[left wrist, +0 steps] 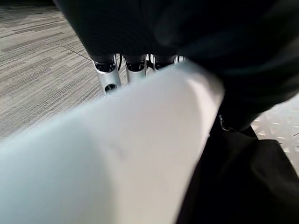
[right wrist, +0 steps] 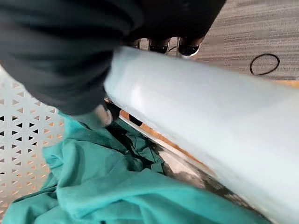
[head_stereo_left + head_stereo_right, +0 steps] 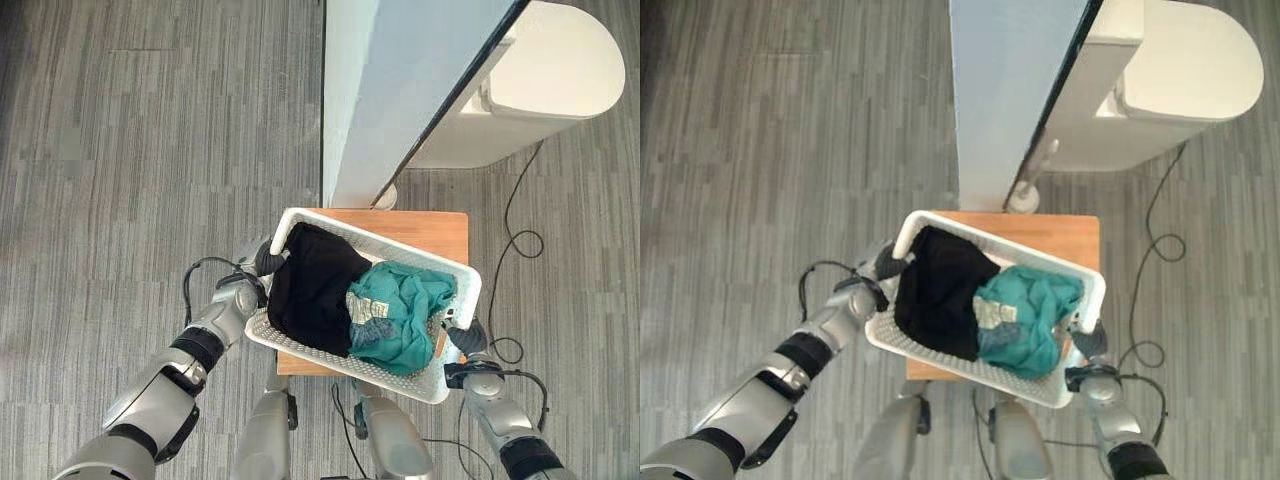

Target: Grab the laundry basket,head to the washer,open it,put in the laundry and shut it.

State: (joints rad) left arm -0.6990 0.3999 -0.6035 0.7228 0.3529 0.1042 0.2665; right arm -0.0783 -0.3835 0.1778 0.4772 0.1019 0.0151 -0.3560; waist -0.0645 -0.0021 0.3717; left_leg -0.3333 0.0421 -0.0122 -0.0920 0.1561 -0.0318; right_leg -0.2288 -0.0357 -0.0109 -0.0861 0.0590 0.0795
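- Gripping opposite ends of the white laundry basket [image 3: 430, 385]: left hand [image 3: 262, 260] has fingers [image 1: 106, 77] curled over the outer face of the rim, thumb inside; right hand [image 3: 466, 338] does the same at the far end, fingers [image 2: 188, 49] hooked over the rim.
- Basket sits on a small wooden table [image 3: 430, 232], between the two sets of fingers.
- Black garment [image 3: 310, 290] lies just inside the left fingers; teal garment [image 3: 405, 315] bunches just inside the right thumb.
- Risk: uneven lift tips the basket, and laundry slides toward the lower fingers and spills.
- Risk: rim looks smooth, so a shallow hook could slip under load.
- Risk: white partition panel [image 3: 380, 90] stands just beyond the fingers; swinging the basket forward could strike it.
- Risk: teal cloth near the right thumb may drag out.
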